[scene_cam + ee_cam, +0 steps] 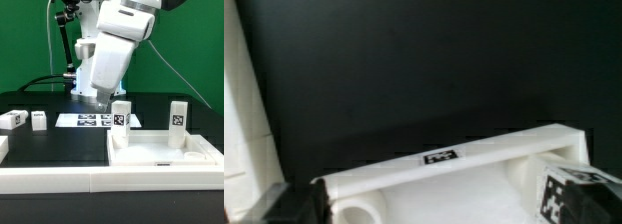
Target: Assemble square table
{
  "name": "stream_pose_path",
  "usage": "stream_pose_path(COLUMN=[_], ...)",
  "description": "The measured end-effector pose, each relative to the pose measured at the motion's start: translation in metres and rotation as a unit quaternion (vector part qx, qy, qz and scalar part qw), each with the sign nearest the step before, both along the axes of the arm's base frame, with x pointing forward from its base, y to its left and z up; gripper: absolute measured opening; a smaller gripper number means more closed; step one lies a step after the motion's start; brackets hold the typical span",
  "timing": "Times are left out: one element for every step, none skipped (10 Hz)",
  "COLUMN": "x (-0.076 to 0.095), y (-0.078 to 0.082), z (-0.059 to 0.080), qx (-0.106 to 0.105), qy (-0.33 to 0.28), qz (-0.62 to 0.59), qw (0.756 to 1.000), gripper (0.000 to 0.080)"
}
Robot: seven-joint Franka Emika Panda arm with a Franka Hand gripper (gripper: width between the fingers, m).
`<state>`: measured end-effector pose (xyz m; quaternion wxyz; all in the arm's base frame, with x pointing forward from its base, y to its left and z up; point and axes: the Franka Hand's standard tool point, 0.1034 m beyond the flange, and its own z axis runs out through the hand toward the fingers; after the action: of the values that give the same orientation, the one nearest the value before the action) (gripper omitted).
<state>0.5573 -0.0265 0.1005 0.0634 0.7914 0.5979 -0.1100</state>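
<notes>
The white square tabletop (160, 152) lies tray-side up at the exterior view's right. Two white tagged legs stand upright at its far corners, one (121, 115) to the left and one (178, 115) to the right. Two more legs (12, 119) (38, 119) lie on the black table at the left. My gripper (104, 99) hangs just behind the left upright leg, and nothing is in it. In the wrist view the tabletop's rim (438, 170) carries a small tag (441, 156), and a tagged leg (580, 190) shows in one corner. The gripper (441, 212) is open, with a dark finger (283, 205) at each side of the picture.
The marker board (85, 120) lies behind the tabletop under the arm. A long white rail (60, 180) runs along the front of the work surface and shows in the wrist view as a white strip (239, 100). A black stand (66, 50) rises at the back.
</notes>
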Motion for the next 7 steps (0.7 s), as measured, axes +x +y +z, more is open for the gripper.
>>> stream_pose_path(x=[-0.007,-0.014,-0.019,-0.026,-0.037,-0.043,-0.042], y=[-0.010,-0.026,-0.047,-0.066,-0.084,-0.087,-0.084], z=[-0.011,-0.016,-0.015,-0.013,-0.016,-0.020,-0.020], qx=[-0.008,-0.012,-0.015,-0.018,-0.026,-0.031,-0.035], qy=[-0.002,0.004,0.006,0.007,0.011,0.005,-0.002], qz=[-0.063,-0.088,-0.117,-0.164,-0.191,-0.230,-0.258], qw=[0.998,0.996,0.993,0.986,0.981,0.973,0.965], gripper=[0.0649,0.0649,0.0649,0.0649,0.0649,0.0649,0.0649])
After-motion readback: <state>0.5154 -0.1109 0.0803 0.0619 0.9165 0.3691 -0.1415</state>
